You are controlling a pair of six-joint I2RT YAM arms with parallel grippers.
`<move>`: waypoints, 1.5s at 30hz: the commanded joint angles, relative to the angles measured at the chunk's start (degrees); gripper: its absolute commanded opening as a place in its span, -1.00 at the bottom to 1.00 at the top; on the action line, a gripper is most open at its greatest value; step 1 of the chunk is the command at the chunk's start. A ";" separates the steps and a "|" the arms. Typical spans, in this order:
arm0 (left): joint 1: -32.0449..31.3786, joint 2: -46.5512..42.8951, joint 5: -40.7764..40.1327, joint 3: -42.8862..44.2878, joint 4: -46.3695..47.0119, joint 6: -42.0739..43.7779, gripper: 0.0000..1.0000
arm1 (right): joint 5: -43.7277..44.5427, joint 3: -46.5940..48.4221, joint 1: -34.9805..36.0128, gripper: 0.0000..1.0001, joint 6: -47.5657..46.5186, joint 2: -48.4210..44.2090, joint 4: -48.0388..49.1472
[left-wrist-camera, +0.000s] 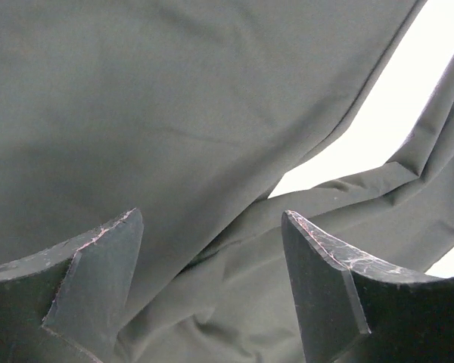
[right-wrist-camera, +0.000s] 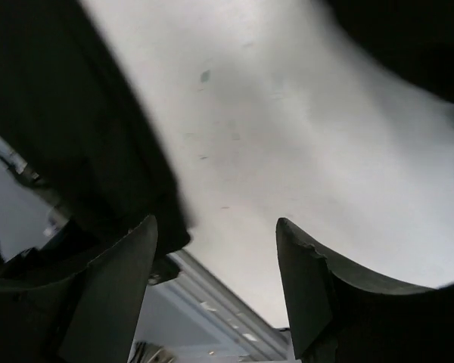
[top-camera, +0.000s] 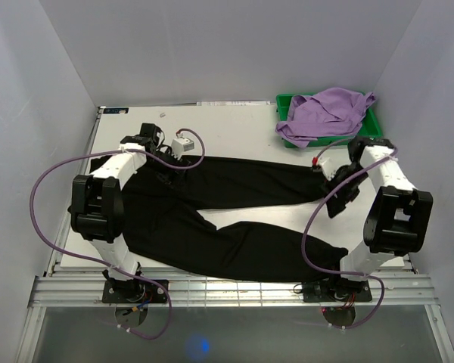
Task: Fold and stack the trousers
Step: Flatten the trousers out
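The black trousers [top-camera: 234, 219] lie spread flat across the white table [top-camera: 234, 125], waist at the left, two legs reaching right with a wedge of bare table between them. My left gripper [top-camera: 165, 175] is open low over the waist end near the far leg; its view shows black fabric [left-wrist-camera: 174, 113] between the open fingers [left-wrist-camera: 98, 265]. My right gripper [top-camera: 329, 181] is open at the far leg's cuff end. Its view shows bare table [right-wrist-camera: 287, 136] between the fingers [right-wrist-camera: 310, 280] and black cloth [right-wrist-camera: 68, 136] at the left.
A green bin [top-camera: 378, 125] at the back right holds a lilac purple garment [top-camera: 325, 113]. A small white box [top-camera: 184, 141] is mounted on the left gripper. Grey walls close in on three sides. A metal rail [top-camera: 234, 291] runs along the near edge.
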 commanded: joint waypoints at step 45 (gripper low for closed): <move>10.75 5.31 -5.55 8.95 -3.58 -7.71 0.56 | 2.02 15.10 14.28 0.57 7.48 20.66 20.31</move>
